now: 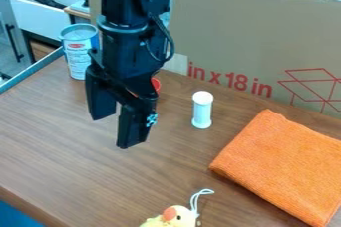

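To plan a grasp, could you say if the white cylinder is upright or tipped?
Upright; the white cylinder stands on end, round top uppermost.

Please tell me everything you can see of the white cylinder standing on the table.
The white cylinder stands upright on the brown wood-grain table, between the gripper and the folded orange cloth, touching neither. It has a rounded, wider top, a smooth, straight, slimmer body and a slightly flared foot. It looks like plastic, though I cannot be sure. Only the table touches it.

1 cylinder [202, 110] stands left of the cloth [286, 165], behind the toy [172, 218].
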### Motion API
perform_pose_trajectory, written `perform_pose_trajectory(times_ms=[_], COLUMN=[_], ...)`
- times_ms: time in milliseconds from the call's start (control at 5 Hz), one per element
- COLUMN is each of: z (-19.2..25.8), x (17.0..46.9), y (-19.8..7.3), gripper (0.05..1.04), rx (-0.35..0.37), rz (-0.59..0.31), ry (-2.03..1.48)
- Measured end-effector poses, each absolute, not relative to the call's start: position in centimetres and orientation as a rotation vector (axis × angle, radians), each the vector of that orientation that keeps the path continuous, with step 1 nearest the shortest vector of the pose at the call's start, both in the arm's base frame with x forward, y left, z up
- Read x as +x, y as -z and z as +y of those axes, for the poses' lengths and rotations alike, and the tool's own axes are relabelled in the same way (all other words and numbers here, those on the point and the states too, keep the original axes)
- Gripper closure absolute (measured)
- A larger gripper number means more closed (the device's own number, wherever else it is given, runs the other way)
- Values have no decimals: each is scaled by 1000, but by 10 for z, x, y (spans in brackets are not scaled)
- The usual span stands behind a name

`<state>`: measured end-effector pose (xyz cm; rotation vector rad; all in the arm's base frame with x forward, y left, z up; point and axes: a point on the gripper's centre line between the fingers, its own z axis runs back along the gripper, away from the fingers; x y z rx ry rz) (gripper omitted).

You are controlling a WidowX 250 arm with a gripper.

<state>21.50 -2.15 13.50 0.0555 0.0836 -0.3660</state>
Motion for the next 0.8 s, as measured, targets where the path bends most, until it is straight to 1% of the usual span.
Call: perform_pose_trajectory(times_ms=[200, 400, 600, 800], z=[-22, -50, -80, -99], x=[213, 205, 198, 197], y=[-131, -126, -119, -100], gripper=[83, 83, 83, 83], rx=[55, 63, 35, -8], rz=[103, 112, 78, 90], ry=[362, 403, 441, 480])
